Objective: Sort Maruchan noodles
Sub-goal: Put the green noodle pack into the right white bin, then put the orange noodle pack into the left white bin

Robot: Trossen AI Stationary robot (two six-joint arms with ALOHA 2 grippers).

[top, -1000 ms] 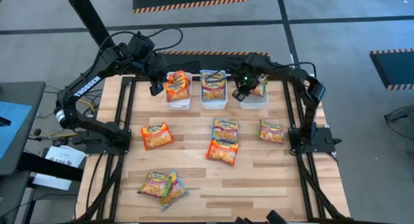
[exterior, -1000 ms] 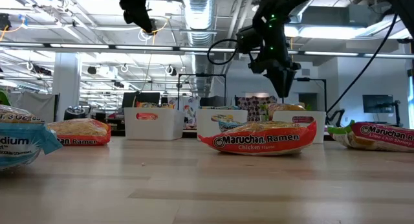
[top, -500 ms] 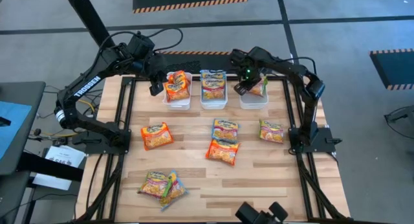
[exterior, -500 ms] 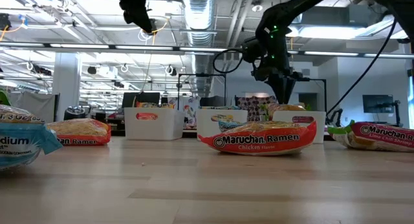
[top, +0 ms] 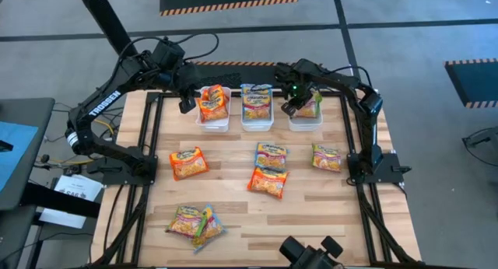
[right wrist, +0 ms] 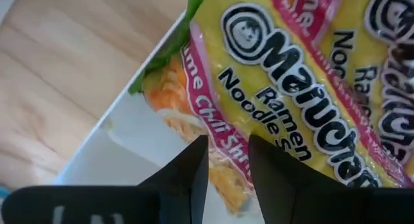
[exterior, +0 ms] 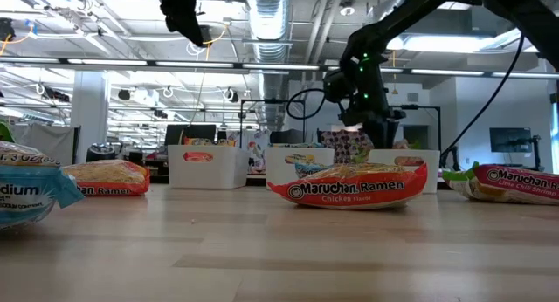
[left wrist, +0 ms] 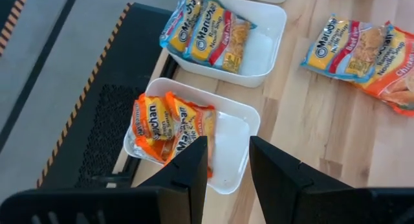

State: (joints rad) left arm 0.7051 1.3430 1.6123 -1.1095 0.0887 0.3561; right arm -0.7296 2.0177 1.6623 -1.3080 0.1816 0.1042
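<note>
Three white bins stand along the far edge. The left bin (top: 215, 124) holds orange packets (left wrist: 169, 125), the middle bin (top: 257, 124) blue ones (left wrist: 211, 32), and the right bin (top: 306, 124) green-pink ones (right wrist: 304, 101). More packets lie flat on the table: orange (top: 188, 162), blue (top: 271, 155), orange (top: 268, 182), green-pink (top: 326, 157), and a small pile (top: 195, 221) near the front. My left gripper (top: 187, 105) hangs open, high beside the left bin. My right gripper (top: 289, 107) is open and low in the right bin, its fingertips right at a green-pink packet. My right gripper (right wrist: 228, 166) comes from above, pointing down at the green-pink packet's printed face (right wrist: 259, 120), which lies in the right bin. I cannot tell whether its fingers touch it.
The table's dark frame rails run along its left and right sides (top: 153, 137). Bare wood lies between the bins and the loose packets, and toward the near right corner (top: 342, 222). In the low view an orange packet (exterior: 349, 188) lies in front of the bins.
My right gripper has come down into the right bin, its fingertips dropping behind the bin's wall in the low view, and its arm has drawn slightly toward the far edge.
</note>
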